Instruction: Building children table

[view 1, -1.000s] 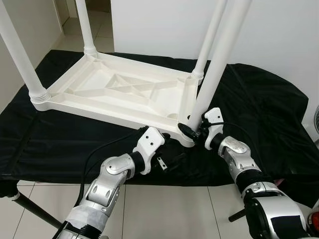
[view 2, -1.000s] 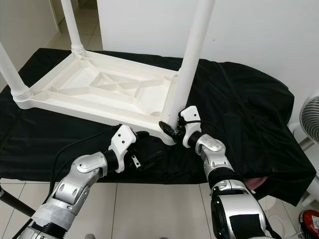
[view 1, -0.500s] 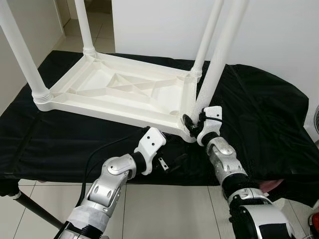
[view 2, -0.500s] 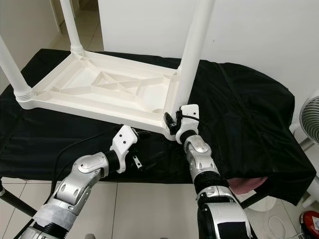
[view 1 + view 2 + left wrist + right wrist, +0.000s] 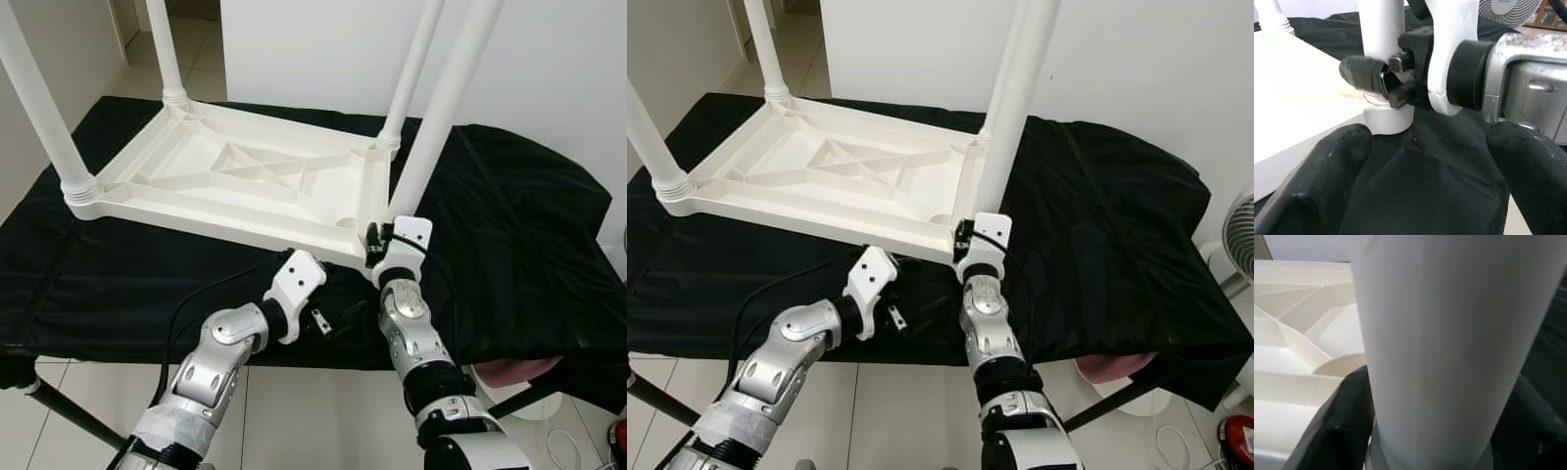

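The white children's table (image 5: 235, 176) lies upside down on a black cloth (image 5: 509, 225), with legs pointing up at its corners. My right gripper (image 5: 380, 253) is shut around the base of the near-right leg (image 5: 441, 108), where it meets the table's corner socket. In the right wrist view that leg (image 5: 1449, 333) stands between the black fingers (image 5: 1347, 416). My left gripper (image 5: 336, 315) hovers open just in front of that corner, low over the cloth. Its wrist view shows both fingers (image 5: 1327, 166) spread, with the leg base (image 5: 1383, 115) and the right gripper (image 5: 1376, 76) beyond them.
The cloth-covered surface ends right in front of me, above a tiled floor (image 5: 313, 411). A white wall (image 5: 1136, 59) stands behind. A fan (image 5: 1239, 230) is at the right edge, and something pink (image 5: 1117, 367) shows under the cloth's front right. A black stand leg (image 5: 59, 411) slants at lower left.
My right forearm has swung leftward and now rises from directly below the corner, with the gripper still on the leg's base. The left gripper has stayed put.
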Available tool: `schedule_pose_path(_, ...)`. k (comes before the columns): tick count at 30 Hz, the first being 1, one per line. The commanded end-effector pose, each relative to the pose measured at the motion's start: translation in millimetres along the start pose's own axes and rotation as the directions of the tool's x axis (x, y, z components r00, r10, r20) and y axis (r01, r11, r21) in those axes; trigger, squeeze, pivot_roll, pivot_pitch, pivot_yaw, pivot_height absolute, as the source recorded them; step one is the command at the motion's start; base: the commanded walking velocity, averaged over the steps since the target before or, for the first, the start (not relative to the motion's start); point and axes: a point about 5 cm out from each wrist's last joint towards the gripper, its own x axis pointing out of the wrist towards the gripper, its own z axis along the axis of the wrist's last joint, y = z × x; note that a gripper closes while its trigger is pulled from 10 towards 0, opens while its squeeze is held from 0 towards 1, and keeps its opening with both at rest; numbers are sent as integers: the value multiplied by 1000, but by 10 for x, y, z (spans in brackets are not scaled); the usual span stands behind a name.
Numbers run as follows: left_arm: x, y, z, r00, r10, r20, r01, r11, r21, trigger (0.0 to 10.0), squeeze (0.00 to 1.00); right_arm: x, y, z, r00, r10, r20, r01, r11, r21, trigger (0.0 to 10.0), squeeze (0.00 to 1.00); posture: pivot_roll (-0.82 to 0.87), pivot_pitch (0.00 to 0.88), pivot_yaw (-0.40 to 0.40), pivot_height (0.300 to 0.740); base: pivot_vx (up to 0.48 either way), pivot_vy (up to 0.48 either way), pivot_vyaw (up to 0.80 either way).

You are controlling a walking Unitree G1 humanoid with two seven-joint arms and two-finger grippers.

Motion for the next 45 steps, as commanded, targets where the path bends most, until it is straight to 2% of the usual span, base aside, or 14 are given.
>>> schedule_pose_path(1, 3, -4, -6, 999, 34, -5, -34, 999, -3, 10000, 0, -27, -88, -86, 999, -30, -37, 30, 999, -21, 10000, 1000, -18, 0, -62, 740, 0, 0, 0)
schedule_pose_path(9, 0, 22, 10, 999, 47, -1, -47, 999, 0, 10000, 0, 13, -183, 11, 995, 98, 12, -98, 995, -25, 10000, 1000, -15, 0, -65, 740, 0, 0, 0)
schedule_pose_path(10, 3, 24, 13, 999, 47, 0, -47, 999, 0, 10000, 0, 41, -220, 28, 987, 158, 5, -157, 986, -57, 10000, 220, -16, 0, -64, 740, 0, 0, 0)
schedule_pose_path(11, 8, 29, 19, 999, 48, 2, -48, 999, 1, 10000, 0, 77, -271, 60, 978, 211, -1, -210, 974, -82, 10000, 0, -18, 0, -63, 740, 0, 0, 0)
schedule_pose_path(17, 17, 38, 27, 999, 50, 4, -50, 999, 0, 10000, 0, 139, -350, 128, 943, 332, -17, -331, 933, -144, 10000, 0, -20, 0, -58, 740, 0, 0, 0)
schedule_pose_path(19, 23, 52, 38, 999, 54, 6, -54, 999, 1, 10000, 0, 194, -391, 195, 898, 438, -35, -434, 874, -219, 10000, 0, -17, 0, -59, 740, 0, 0, 0)
schedule_pose_path(23, 26, 73, 51, 998, 60, 9, -60, 998, 2, 10000, 0, 223, -348, 197, 832, 548, -89, -550, 793, -264, 10000, 0, -10, 0, -58, 740, 0, 0, 0)
schedule_pose_path(25, 25, 79, 56, 998, 62, 10, -62, 998, 3, 10000, 0, 224, -331, 187, 816, 569, -104, -574, 774, -267, 10000, 0, -10, 0, -58, 740, 0, 0, 0)
schedule_pose_path(27, 24, 93, 66, 998, 67, 12, -67, 998, 5, 10000, 0, 233, -262, 158, 772, 618, -147, -632, 727, -268, 10000, 0, 1, 0, -56, 740, 0, 0, 0)
schedule_pose_path(35, 20, 99, 76, 998, 68, 13, -68, 998, 9, 10000, 0, 235, -191, 107, 710, 672, -211, -703, 665, -252, 10000, 0, 4, 0, -54, 740, 0, 0, 0)
schedule_pose_path(36, 17, 102, 80, 997, 69, 14, -70, 998, 11, 10000, 0, 228, -174, 80, 682, 694, -230, -731, 635, -249, 1765, 0, 8, 0, -51, 740, 0, 0, 0)
schedule_pose_path(38, 16, 103, 82, 997, 70, 14, -70, 997, 11, 10000, 0, 225, -171, 72, 672, 702, -234, -740, 625, -250, 1765, 0, 8, 0, -51, 740, 0, 0, 0)
schedule_pose_path(39, 14, 103, 82, 997, 70, 14, -70, 997, 12, 10000, 0, 221, -177, 60, 663, 709, -240, -748, 616, -245, 0, 0, 8, 0, -51, 740, 0, 0, 0)
schedule_pose_path(45, 12, 104, 84, 997, 71, 14, -71, 997, 11, 10000, 0, 212, -227, 29, 665, 704, -250, -747, 623, -232, 0, 0, 7, 0, -48, 740, 0, 0, 0)
